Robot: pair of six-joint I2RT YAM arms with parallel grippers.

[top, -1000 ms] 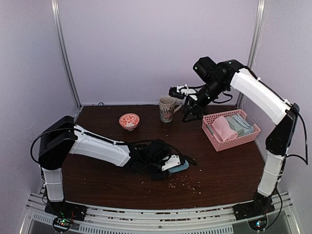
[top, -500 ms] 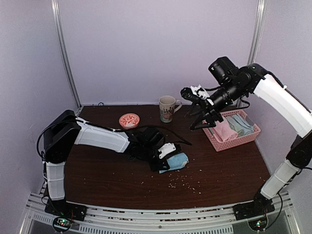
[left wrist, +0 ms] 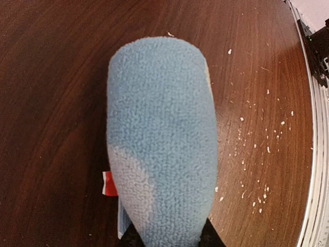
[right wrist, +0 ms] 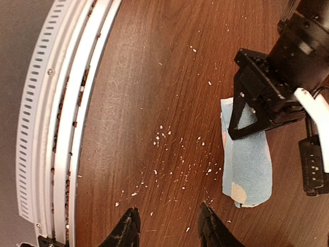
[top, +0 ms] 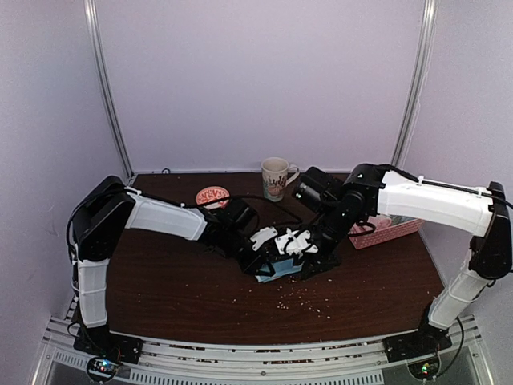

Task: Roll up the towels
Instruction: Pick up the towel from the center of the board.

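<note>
A light blue towel (left wrist: 159, 139) with a pale patch sits rolled up between the jaws of my left gripper (left wrist: 169, 239), which is shut on it just above the table. From above, this towel (top: 287, 269) is at the table's middle, with the left gripper (top: 272, 258) over it. My right gripper (top: 311, 265) hangs close beside it on the right. In the right wrist view that gripper (right wrist: 169, 229) stands open over bare wood, and the towel (right wrist: 247, 164) lies off to its right, apart from its fingers. Other towels are hidden behind the right arm.
The pink lattice basket (top: 386, 233) stands at the right, mostly behind the right forearm. A mug (top: 275, 176) and a small red-and-white bowl (top: 212, 196) stand at the back. White crumbs (top: 304, 297) lie scattered towards the near rail (right wrist: 61, 118).
The right arm has swung from above the basket down to the table's middle, beside the blue towel, and its jaws have narrowed. The left gripper has carried the towel slightly back.
</note>
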